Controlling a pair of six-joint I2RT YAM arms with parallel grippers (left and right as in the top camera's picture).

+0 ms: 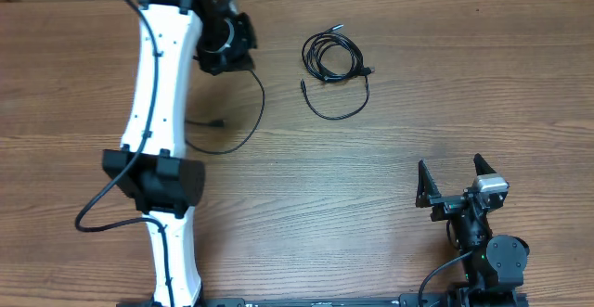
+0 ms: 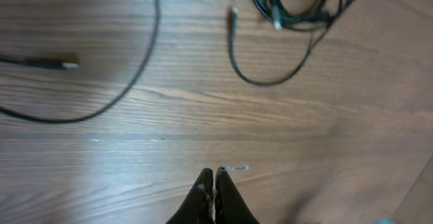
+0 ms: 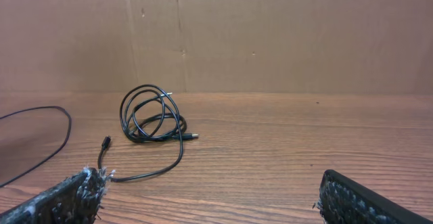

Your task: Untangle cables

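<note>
My left pincer (image 2: 214,176) is clenched, its two tips pressed together with nothing visible between them, above bare wood of the worktop (image 1: 390,159). My right pincer (image 1: 450,164) is released, its padded fingers (image 3: 81,193) spread wide and empty. It is raised near the front edge, well apart from everything else.

Outward from the left pincer, the nearest thing is a loose cable (image 1: 252,112). It is one thin black cord lying in a broad open curve, its plug (image 2: 64,64) resting flat to one side. In the overhead view its upper end runs in under my left wrist, and I cannot tell where it stops. Farther on lies the coiled bundle (image 1: 332,55), several small overlapping loops of black cord. A single tail (image 1: 345,110) curls out of it towards me and ends in a small connector (image 1: 303,86). The bundle and the loose cable lie apart, not touching.

I judge the cables light, limp and a little springy. A loop would likely slide over the smooth wood rather than resist, and pulling one strand may drag the whole coil. The best hold looks like the free tail just behind its connector, where the cord lies alone on the wood. A pinch into the coil could catch several strands at once.

No box, tray or other container is in view. Behind the worktop stands a plain cardboard wall (image 3: 270,34).
</note>
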